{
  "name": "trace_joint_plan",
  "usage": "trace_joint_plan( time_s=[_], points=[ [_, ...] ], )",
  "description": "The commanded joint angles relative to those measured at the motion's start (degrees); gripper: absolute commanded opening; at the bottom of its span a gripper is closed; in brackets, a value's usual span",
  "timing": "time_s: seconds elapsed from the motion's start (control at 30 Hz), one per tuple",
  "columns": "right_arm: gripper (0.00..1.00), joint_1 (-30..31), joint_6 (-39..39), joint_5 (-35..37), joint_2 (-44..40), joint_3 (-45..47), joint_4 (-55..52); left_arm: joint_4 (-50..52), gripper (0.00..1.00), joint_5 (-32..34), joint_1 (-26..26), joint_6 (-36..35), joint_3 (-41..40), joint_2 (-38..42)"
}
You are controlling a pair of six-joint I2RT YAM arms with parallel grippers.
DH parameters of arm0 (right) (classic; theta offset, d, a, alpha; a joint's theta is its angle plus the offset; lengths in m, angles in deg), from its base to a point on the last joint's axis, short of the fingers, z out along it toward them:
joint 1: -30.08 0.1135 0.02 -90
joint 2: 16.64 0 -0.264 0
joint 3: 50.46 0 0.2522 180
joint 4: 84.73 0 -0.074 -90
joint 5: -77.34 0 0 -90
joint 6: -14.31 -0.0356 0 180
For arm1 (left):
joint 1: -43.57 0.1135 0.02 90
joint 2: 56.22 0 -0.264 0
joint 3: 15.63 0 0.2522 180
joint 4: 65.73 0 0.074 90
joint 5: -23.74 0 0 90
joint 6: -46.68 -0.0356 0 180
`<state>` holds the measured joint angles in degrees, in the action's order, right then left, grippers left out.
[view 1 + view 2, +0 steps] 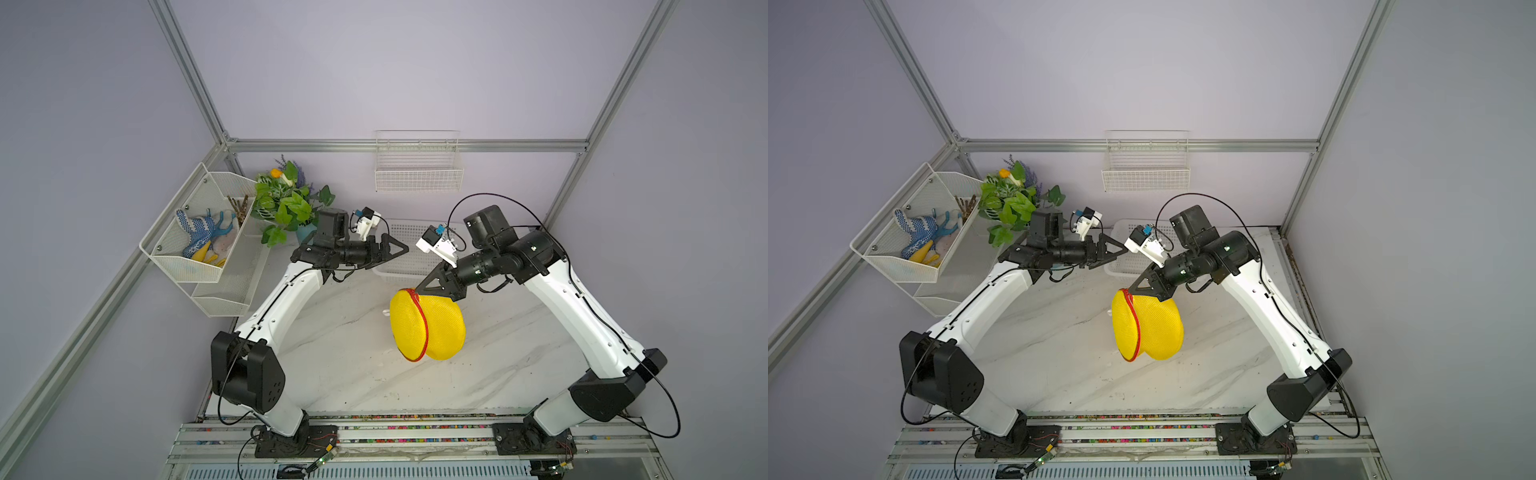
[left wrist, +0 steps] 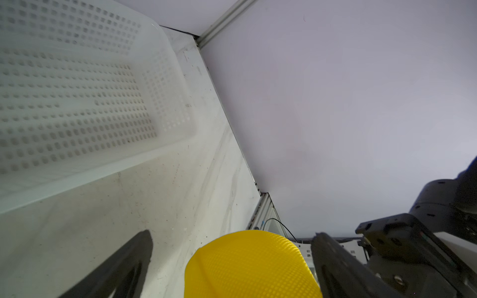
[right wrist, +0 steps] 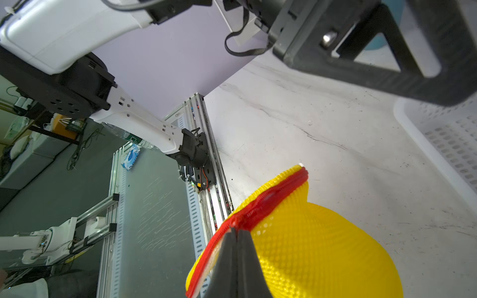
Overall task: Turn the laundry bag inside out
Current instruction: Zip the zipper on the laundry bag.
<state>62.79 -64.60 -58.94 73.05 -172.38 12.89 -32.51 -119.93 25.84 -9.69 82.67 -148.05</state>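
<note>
My right gripper (image 3: 236,232) is pinched tight on the red zipper (image 3: 273,203) of the bag (image 1: 432,328), which hangs from it over the table (image 1: 332,353), near the basket (image 1: 405,243). Meanwhile my left gripper (image 1: 404,248) is spread wide, holding nothing, off to the bag's side.

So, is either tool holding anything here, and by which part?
The right tool is shut on the laundry bag, pinching its red zipper trim at the rim. The left tool is open and holds nothing.
</note>
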Motion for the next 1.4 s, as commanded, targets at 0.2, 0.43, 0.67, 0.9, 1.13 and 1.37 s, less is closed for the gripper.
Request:
trace_joint_plan(
  time_s=[0.2,0.43,0.67,0.9,1.13,1.37],
  points=[
    [0.0,-0.6,-1.7,-2.6,1.4,-2.1,2.2,-16.6,1.0,-12.0,-2.2,12.3,-14.3,9.0],
    [0.0,-1.8,-5.3,-8.1,2.4,-1.4,4.8,-21.5,1.0,-14.9,-2.2,15.9,-21.1,15.5],
    [0.0,-3.6,-9.6,-10.6,2.4,-0.9,7.5,-22.3,1.0,-16.4,-2.5,17.1,-24.2,18.2],
    [0.0,-4.2,-13.5,-12.7,3.4,-1.0,10.2,-18.1,1.0,-15.9,-3.2,13.9,-23.8,19.2],
    [0.0,-5.2,-18.2,-13.6,4.9,-1.3,12.9,-17.1,0.87,-16.7,-4.0,13.6,-23.2,19.6],
    [0.0,-5.4,-21.1,-14.7,5.8,-1.2,14.8,-14.3,0.6,-16.1,-5.5,11.3,-20.4,16.5]
  ],
)
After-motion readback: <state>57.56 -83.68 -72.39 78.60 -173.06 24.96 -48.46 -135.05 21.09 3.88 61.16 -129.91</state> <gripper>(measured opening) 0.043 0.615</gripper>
